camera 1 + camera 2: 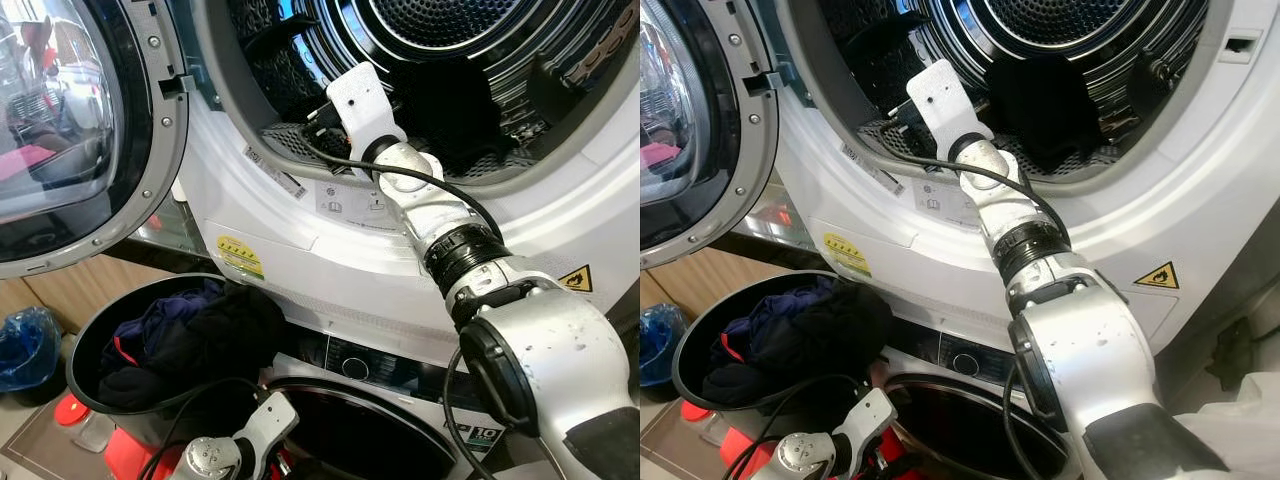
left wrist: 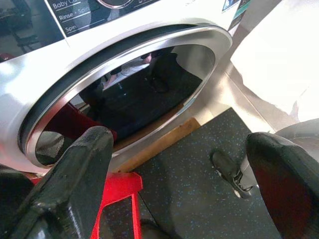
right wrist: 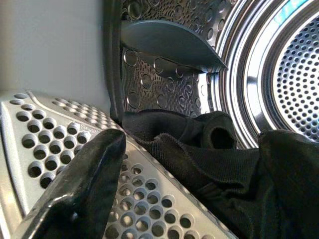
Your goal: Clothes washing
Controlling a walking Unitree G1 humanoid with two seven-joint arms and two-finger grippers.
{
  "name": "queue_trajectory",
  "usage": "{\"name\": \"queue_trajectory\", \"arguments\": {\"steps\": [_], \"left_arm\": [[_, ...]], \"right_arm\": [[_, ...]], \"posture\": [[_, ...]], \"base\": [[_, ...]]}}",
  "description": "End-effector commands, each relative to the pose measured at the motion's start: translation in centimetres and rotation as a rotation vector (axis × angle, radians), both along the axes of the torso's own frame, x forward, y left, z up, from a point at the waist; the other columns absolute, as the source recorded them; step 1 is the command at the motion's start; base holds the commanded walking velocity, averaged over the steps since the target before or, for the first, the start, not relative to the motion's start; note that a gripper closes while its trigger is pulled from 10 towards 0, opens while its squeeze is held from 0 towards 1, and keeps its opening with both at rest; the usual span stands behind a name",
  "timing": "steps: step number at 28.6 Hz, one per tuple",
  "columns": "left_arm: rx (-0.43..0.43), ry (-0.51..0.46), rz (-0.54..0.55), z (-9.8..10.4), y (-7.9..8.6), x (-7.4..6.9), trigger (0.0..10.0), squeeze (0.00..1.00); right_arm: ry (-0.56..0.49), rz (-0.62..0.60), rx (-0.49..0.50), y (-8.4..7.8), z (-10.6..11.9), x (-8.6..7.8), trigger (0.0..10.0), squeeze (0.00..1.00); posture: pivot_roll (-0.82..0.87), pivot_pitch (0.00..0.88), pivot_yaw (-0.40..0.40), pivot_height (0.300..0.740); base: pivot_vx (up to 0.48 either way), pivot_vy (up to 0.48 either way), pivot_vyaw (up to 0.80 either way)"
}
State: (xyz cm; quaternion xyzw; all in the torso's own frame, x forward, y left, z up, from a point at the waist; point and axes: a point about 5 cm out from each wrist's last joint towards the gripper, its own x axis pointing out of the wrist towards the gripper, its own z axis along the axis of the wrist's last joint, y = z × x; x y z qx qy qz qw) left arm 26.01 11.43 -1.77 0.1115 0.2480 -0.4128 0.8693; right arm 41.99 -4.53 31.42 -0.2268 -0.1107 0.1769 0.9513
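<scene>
The upper machine's drum (image 1: 420, 60) stands open, and my right arm reaches up over its lip. My right gripper (image 3: 194, 159) is just inside the opening, above the perforated grille (image 3: 50, 134), and it is open with nothing between its fingers. A black garment (image 3: 199, 139) lies on the drum floor right in front of it; the same garment (image 1: 1040, 100) is a dark heap in the eye views. A round black basket (image 1: 80, 350) at lower left holds dark clothes (image 1: 190, 335). My left gripper (image 2: 179, 179) hangs low and open before the lower machine's door (image 2: 129, 94).
The upper machine's glass door (image 1: 60, 130) is swung open to the left. A red object (image 1: 130, 450) sits on the floor under the basket, and a blue bag (image 1: 25, 345) lies at far left. White fabric (image 1: 1240, 430) is at lower right. A black cable (image 1: 400, 175) runs along my right arm.
</scene>
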Motion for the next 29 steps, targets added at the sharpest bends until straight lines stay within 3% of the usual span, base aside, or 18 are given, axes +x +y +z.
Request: {"name": "queue_trajectory", "arguments": {"steps": [1, 3, 4, 5, 7, 8, 17, 24, 29], "left_arm": [[0.020, 0.006, -0.016, 0.0, 0.1, 0.1, 10.0, 0.00], [0.019, 0.007, -0.014, 0.0, 0.1, 0.1, 10.0, 0.00], [0.018, 0.009, -0.014, 0.0, 0.1, 0.0, 10.0, 0.00], [0.018, 0.009, -0.014, 0.0, 0.1, 0.0, 10.0, 0.00], [0.017, 0.011, -0.020, 0.0, 0.0, 0.0, 10.0, 0.00], [0.017, 0.011, -0.021, 0.0, 0.0, 0.0, 10.0, 0.00], [0.017, 0.015, -0.017, -0.1, 0.0, 0.0, 10.0, 0.00], [0.021, 0.019, -0.035, -0.2, -0.2, -0.1, 10.0, 0.00], [0.019, 0.020, -0.037, -0.2, -0.4, -0.2, 10.0, 0.00]], "right_arm": [[0.056, -0.041, 0.028, -1.0, -1.3, 0.3, 10.0, 0.00], [0.038, -0.055, 0.062, -1.4, -0.7, 0.4, 10.0, 0.00], [-0.001, -0.087, 0.161, -2.4, 0.9, 0.5, 10.0, 0.00], [-0.001, -0.087, 0.161, -2.4, 0.9, 0.5, 10.0, 0.00], [-0.083, -0.137, 0.325, -4.2, 3.7, 0.4, 10.0, 0.00], [-0.097, -0.144, 0.344, -4.5, 4.2, 0.4, 10.0, 0.00], [-0.181, -0.173, 0.368, -6.2, 6.6, 0.1, 10.0, 0.00], [-0.232, -0.287, 0.333, -10.2, 8.2, -0.1, 10.0, 0.00], [-0.226, -0.226, 0.321, -11.8, 8.6, -0.4, 10.0, 0.00]], "posture": [[0.01, 0.000, 0.084, 0.740], [0.01, 0.000, 0.085, 0.740], [0.00, 0.000, 0.089, 0.740], [0.00, 0.000, 0.089, 0.740], [0.00, 0.000, 0.090, 0.740], [0.00, 0.000, 0.090, 0.740], [-0.01, 0.000, 0.094, 0.740], [-0.04, 0.000, 0.100, 0.740], [-0.06, 0.000, 0.098, 0.740]], "base": [[0.000, 0.000, 0.00], [0.000, 0.000, 0.00], [0.000, 0.000, 0.00], [0.000, 0.000, 0.00], [0.000, 0.000, 0.00], [0.000, 0.000, 0.00], [0.000, 0.000, 0.00], [0.000, 0.000, 0.00], [0.000, 0.000, 0.00]]}}
